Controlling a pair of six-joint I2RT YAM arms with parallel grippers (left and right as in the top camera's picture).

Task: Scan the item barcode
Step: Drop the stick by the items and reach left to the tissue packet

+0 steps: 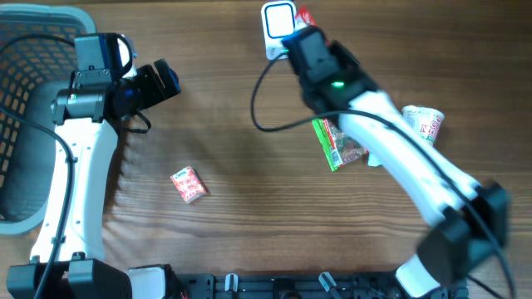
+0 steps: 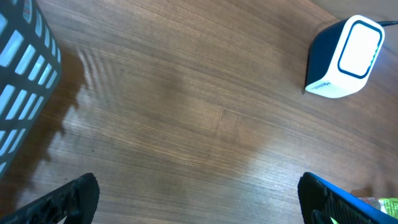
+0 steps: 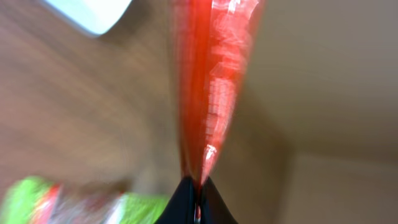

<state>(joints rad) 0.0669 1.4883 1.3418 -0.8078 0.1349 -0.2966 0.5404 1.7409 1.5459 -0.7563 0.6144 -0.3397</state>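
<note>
Overhead view lists a wooden table (image 1: 233,224), a basket (image 1: 25,124) at its left edge beside the idle left gripper (image 1: 166,81), whose jaws are wide apart and empty, and the right gripper (image 1: 293,37), clamped tight on a red packet (image 1: 304,17) just beside the white scanner (image 1: 277,20) at the far edge. Step in hand, by judgement: presenting the packet, which shows edge-on and blurred in the right wrist view, so it wants slow turning until a printed face squarely meets the scanner window, then a steady hold. Green packet (image 1: 337,143), cup (image 1: 424,123) and small red pouch (image 1: 188,184) lie well apart from the scanner.
</note>
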